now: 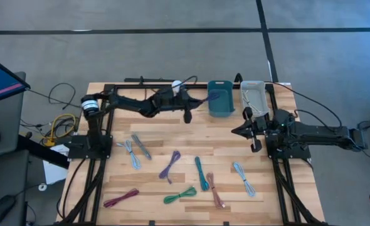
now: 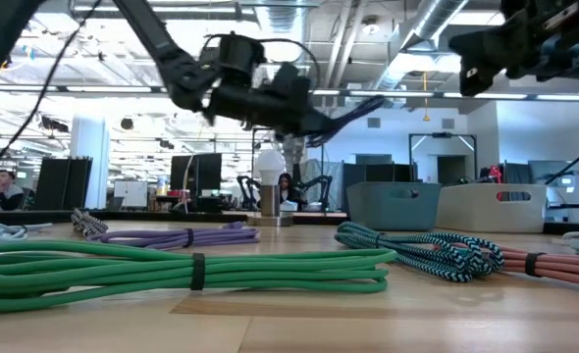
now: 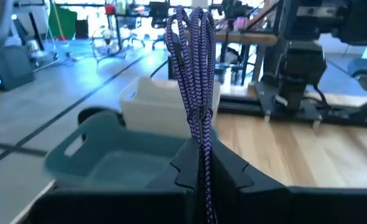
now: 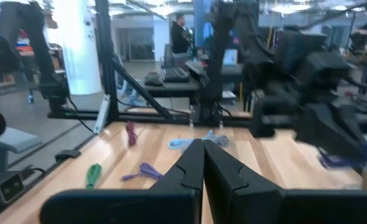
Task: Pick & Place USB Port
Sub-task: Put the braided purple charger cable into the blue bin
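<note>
Open counter (image 1: 222,141) mid-frame between both arms; cable bundles (image 1: 197,172) crowding the lower half; teal bin (image 1: 221,98) and white bin (image 1: 253,94) blocking upper centre.

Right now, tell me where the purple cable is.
The purple cable hangs from the left gripper, held above the table's far edge in the high view, over the left part of the teal bin.

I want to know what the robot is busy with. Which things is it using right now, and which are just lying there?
In use:
- left gripper, shut on the purple cable
- teal bin, under the end of that cable

Lying about:
- white bin
- right gripper, empty, waiting by the white bin
- green cable
- lilac cable
- pink cable
</note>
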### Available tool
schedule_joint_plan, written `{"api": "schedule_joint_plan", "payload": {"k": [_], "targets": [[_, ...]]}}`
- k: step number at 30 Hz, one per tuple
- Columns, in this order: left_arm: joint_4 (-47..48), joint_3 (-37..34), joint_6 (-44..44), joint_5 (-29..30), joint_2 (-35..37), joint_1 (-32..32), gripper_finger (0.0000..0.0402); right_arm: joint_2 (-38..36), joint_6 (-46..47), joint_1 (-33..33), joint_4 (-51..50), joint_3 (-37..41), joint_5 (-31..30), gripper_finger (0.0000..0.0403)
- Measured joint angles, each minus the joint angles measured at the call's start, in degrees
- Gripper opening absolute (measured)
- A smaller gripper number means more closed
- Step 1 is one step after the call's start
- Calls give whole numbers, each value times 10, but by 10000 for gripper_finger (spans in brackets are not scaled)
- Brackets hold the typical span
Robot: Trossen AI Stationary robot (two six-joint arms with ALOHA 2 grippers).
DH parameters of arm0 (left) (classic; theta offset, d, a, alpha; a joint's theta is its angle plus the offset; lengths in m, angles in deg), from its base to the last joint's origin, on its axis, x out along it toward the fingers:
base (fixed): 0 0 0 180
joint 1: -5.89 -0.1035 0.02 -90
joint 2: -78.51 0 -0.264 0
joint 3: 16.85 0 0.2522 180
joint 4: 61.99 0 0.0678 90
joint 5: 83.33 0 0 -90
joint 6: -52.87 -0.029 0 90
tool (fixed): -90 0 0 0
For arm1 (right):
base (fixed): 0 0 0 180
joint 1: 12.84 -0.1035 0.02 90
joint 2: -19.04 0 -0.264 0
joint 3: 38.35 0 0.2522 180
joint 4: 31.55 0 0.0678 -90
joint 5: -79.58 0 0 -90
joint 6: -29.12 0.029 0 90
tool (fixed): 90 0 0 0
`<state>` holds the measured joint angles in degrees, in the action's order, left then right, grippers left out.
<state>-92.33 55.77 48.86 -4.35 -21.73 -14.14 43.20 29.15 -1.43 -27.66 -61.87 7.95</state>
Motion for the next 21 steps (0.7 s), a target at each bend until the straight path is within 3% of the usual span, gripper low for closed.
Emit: {"api": "schedule_joint_plan", "payload": {"k": [9,21], "targets": [[8,133,106,0,-111,-10,16,-66,-5,-1,-70,0,-2,1],[18,211,141,8,-196,-8,16,-112,-19,-1,-105,0,-4,1]]}}
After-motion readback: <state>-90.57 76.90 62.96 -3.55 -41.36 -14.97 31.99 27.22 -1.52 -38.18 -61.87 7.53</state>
